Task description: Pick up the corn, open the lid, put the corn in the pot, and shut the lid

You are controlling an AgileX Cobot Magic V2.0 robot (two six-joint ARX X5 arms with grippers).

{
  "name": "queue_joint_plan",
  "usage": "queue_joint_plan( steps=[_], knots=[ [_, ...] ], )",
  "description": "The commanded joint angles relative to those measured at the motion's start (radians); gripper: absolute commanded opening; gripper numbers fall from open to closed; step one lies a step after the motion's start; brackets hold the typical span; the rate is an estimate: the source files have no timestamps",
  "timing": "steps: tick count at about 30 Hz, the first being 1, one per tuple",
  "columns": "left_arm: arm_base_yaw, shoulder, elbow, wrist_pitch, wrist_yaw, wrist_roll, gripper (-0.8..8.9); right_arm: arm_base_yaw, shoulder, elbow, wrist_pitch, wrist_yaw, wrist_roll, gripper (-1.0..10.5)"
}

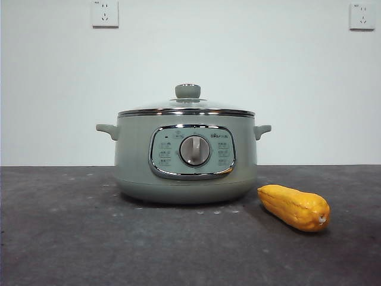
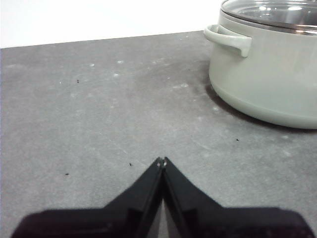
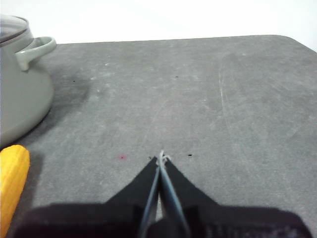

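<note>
Your right gripper (image 3: 161,157) is pinched closed and empty, the smooth yellow-orange tapered corn cob (image 1: 294,207) lying on the table (image 1: 71,238) just beside it. Your left gripper (image 2: 162,161), likewise closed, sits near the lidded sage-green pot (image 2: 270,74).

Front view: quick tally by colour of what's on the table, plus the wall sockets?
Sage-green: 1, the pot, with its glass lid on
Yellow-orange: 1, the corn, lying beside the pot
White: 2, wall sockets
Total: 4
</note>
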Motion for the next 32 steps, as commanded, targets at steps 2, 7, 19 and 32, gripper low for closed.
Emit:
queue_joint_plan(
  steps=[2, 7, 19, 32],
  knots=[
    [0.003, 0.000, -0.010, 0.007, 0.004, -0.063, -0.03, -0.001, -0.002, -0.008, 0.010, -0.002, 0.067, 0.0],
    [0.003, 0.000, -0.009, 0.006, 0.004, -0.101, -0.03, -0.001, -0.002, -0.008, 0.015, -0.002, 0.096, 0.0],
    [0.003, 0.019, 0.129, -0.055, 0.031, -0.172, -0.07, -0.001, 0.003, 0.068, 0.065, -0.063, 0.245, -0.1],
    [0.003, 0.233, 0.498, -0.207, 0.110, -0.198, -0.07, -0.001, 0.259, 0.470, -0.111, -0.204, 0.215, -0.1]
  ],
)
